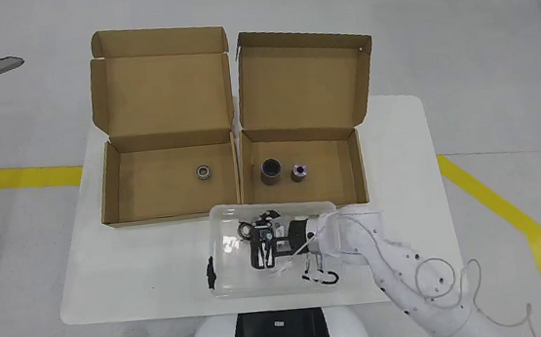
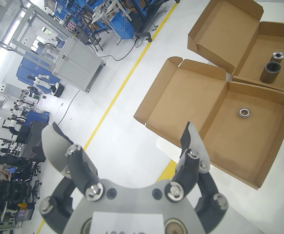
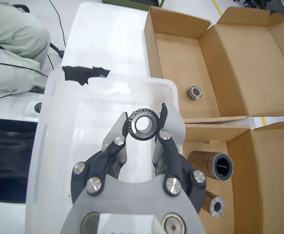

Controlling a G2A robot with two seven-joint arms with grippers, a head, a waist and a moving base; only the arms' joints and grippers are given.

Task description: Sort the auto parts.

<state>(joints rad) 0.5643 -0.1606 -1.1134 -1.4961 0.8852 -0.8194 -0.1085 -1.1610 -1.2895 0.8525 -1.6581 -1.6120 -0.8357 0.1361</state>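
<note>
With three parts (image 1: 204, 171) lying sorted in the boxes (image 1: 160, 86) beyond the clear bin (image 3: 66, 115), the right gripper (image 3: 143, 115) is carrying a bearing (image 3: 143, 126) above that bin, possibly the last one left, while the left gripper (image 2: 121, 130) is hanging well away from it, jaws released.

A roller bearing (image 3: 143, 125) sits gripped end-on between the right pincer's (image 3: 144, 114) fingers; a smaller bearing (image 3: 194, 92) lies ahead of it in one box (image 3: 177, 57), a dark sleeve (image 3: 209, 165) and steel bushing (image 3: 216, 206) alongside it in the neighbouring box (image 3: 255, 177)
</note>
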